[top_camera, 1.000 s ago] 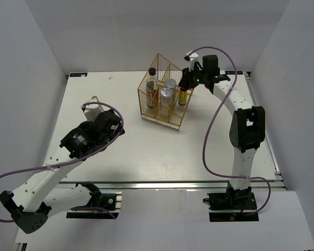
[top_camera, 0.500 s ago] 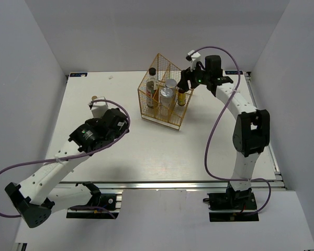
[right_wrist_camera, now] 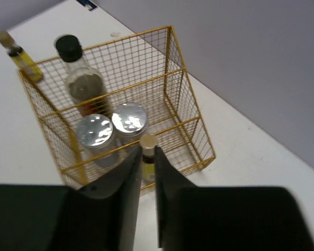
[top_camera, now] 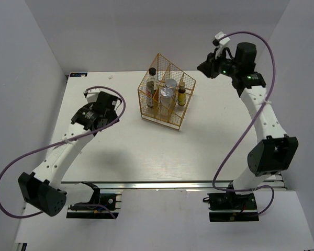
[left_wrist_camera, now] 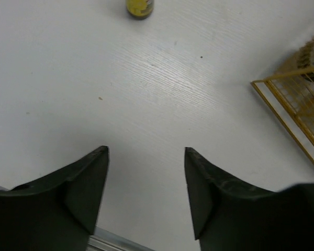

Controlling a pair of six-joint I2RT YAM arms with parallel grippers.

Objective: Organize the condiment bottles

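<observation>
1. The white table [top_camera: 146, 151] is seen from above, with both arms raised over it.
2. The gold wire basket [top_camera: 144, 99] is found standing toward the back of the table, between the two arms.
3. The left gripper [left_wrist_camera: 146, 151] is held above bare table, left of the basket. Its jaws are partly open and nothing is grasped.
4. The right gripper [right_wrist_camera: 148, 157] is lifted high over the basket's right side. Only a narrow slit is left between its jaws, and nothing is gripped.
5. The dark bottle [right_wrist_camera: 81, 86], black-capped, is seen upright in the basket's left compartment.
6. The two silver-topped bottles [right_wrist_camera: 94, 130] [right_wrist_camera: 129, 117] are parked side by side in the middle compartment, touching or nearly so.
7. The basket's yellow bottle [top_camera: 182, 95], pale-capped, is seen upright in the right compartment, directly under the right gripper's slit in the right wrist view.
8. The loose yellow bottle [left_wrist_camera: 139, 6] is spotted outside the basket, standing on the table ahead of the left gripper, well apart from the basket.
</observation>
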